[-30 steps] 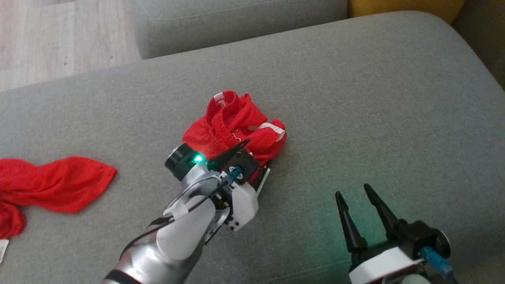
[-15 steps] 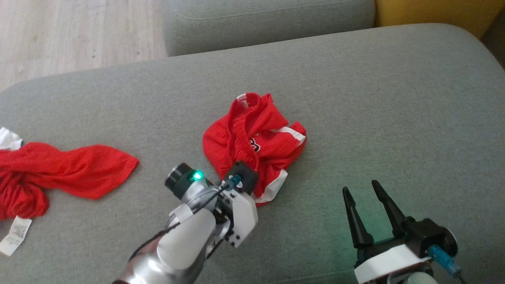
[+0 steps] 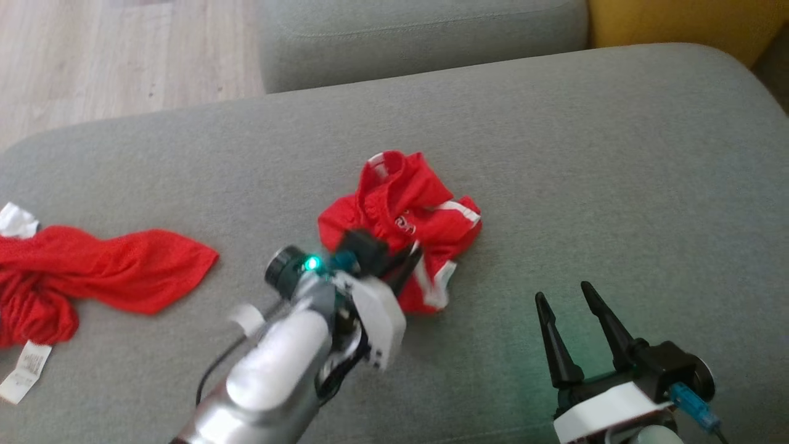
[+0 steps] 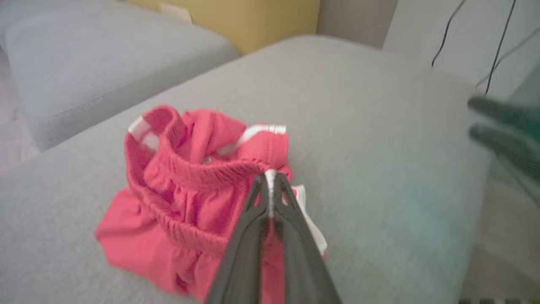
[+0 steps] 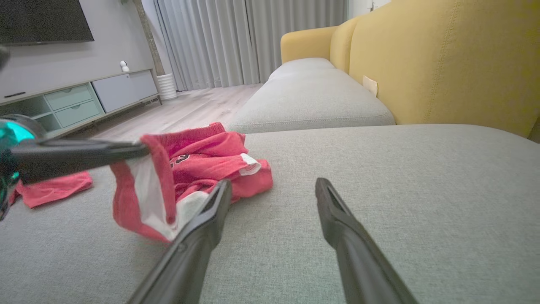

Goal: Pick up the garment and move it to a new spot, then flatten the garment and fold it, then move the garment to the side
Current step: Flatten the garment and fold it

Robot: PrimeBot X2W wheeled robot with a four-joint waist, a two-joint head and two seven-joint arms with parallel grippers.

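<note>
The garment (image 3: 407,209) is a pair of red shorts with white trim, crumpled in the middle of a grey sofa cushion (image 3: 616,154). My left gripper (image 3: 410,256) is shut on its near edge. In the left wrist view the two fingers meet at the gripper's tip (image 4: 270,175), pinching a white-trimmed fold of the garment (image 4: 181,190). From the right wrist, the garment (image 5: 202,160) hangs partly lifted from the left gripper (image 5: 143,148). My right gripper (image 3: 562,291) stands open and holds nothing at the lower right, a little right of the garment, and shows wide apart (image 5: 274,183).
A second red garment (image 3: 105,271) with a white label (image 3: 24,370) lies at the cushion's left end. Another grey cushion (image 3: 419,31) sits behind, a yellow backrest (image 3: 678,21) at the far right, wooden floor (image 3: 123,55) at the far left.
My left gripper has gone from open over the garment to shut on its near hem, which now lifts off the cushion. The camera has shifted. The right gripper stays open.
</note>
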